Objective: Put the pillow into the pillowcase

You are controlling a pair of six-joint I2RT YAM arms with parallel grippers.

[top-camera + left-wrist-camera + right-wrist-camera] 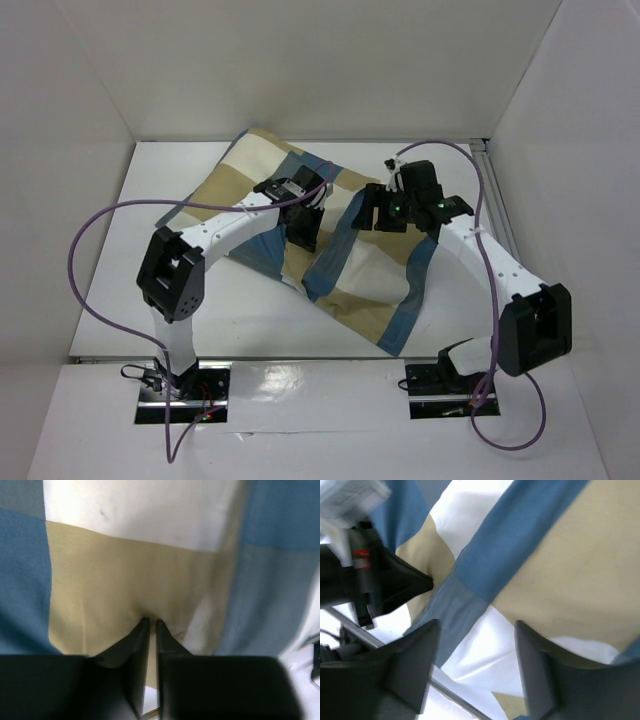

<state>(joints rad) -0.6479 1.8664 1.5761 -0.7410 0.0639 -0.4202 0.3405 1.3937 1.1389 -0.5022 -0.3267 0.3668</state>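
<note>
The white table [130,270] carries 1 large thing: the checked pillowcase [360,270], in blue, tan and cream. It lies crumpled across the middle, with 1 corner near the far edge.

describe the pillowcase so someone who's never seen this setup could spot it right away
Start at the white table boxed in by white walls. In its middle, under the left gripper and right gripper, lies the pillowcase: a large rumpled cloth in big blue, tan and cream checks, the only patterned thing on that plain surface.
</note>
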